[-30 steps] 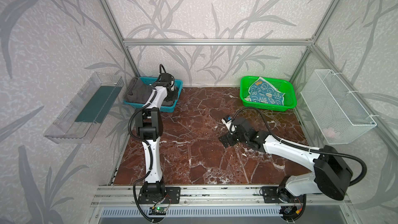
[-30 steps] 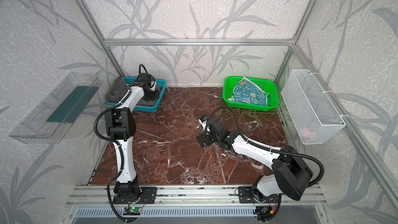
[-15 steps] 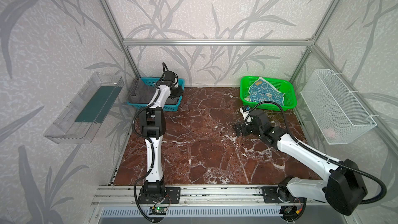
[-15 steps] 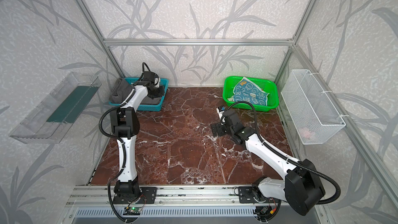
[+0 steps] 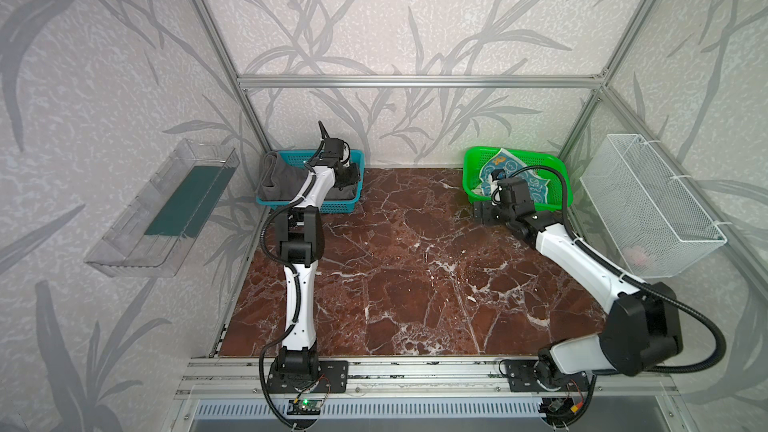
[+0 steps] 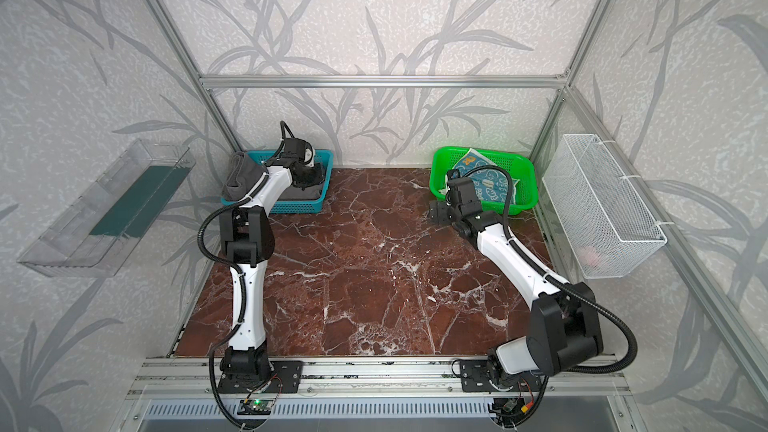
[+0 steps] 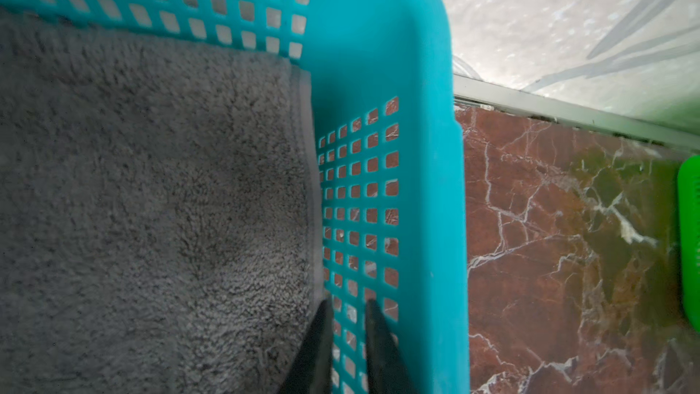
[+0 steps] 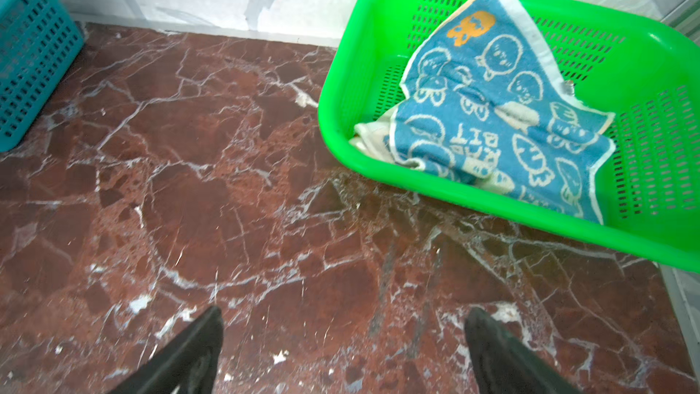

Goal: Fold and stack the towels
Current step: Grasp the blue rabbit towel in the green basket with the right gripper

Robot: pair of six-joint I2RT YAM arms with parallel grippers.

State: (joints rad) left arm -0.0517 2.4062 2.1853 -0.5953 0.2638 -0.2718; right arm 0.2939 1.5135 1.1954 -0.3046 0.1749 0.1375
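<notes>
My left gripper (image 7: 347, 303) is down in the teal basket (image 7: 416, 145), fingers parted a crack and gripping nothing, right at the hem of the dark grey towel (image 7: 151, 183). My right gripper (image 8: 344, 312) is spread wide over the marble tabletop (image 8: 189, 183), just short of the green basket (image 8: 329, 115) that holds the blue bunny towel (image 8: 492, 119).

The risk is that my left fingers snag the mesh wall, or my right ones shove the green rim. A second ago the right gripper was mid-table and the left was pinched shut.

Dark grey towel (image 7: 151, 183) in teal basket (image 7: 416, 70); blue bunny-print towel (image 8: 492, 126) crumpled in green basket (image 8: 663, 81).
</notes>
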